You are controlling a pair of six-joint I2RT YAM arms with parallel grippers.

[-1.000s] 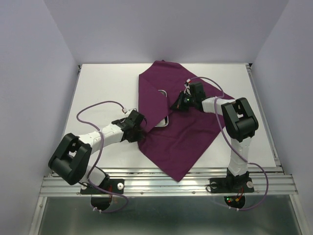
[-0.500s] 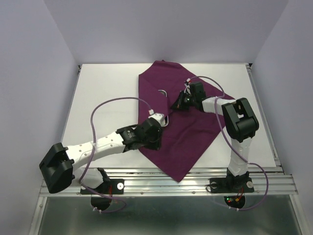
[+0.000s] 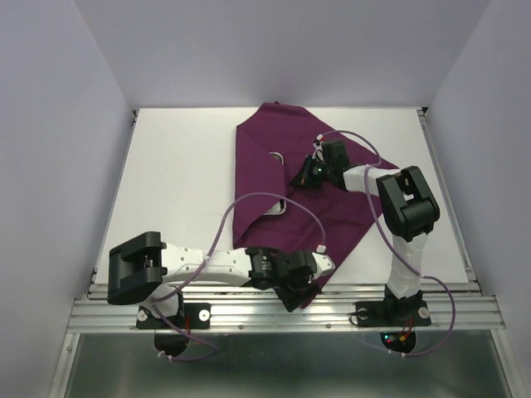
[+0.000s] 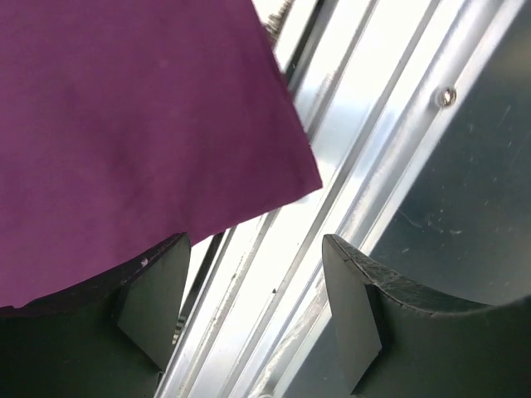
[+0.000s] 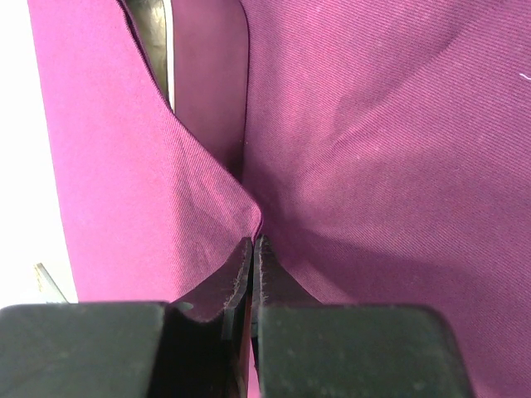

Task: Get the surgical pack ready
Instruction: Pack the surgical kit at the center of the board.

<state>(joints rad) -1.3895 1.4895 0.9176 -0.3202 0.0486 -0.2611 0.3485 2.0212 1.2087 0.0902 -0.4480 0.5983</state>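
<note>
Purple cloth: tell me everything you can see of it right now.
The purple cloth is plum, matte woven fabric lying as a diamond on the white table, lightly creased. Its left side is folded inward over a steel tray, whose rim peeks out at the fold. The right gripper is shut on a pinched ridge near the cloth's middle. The near corner reaches the metal rail at the table's front, where the left gripper stands open, nothing between its fingers; contact there cannot be told.

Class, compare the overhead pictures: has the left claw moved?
Yes. The left claw swung from the cloth's left edge to its near corner, at the front rail.
</note>
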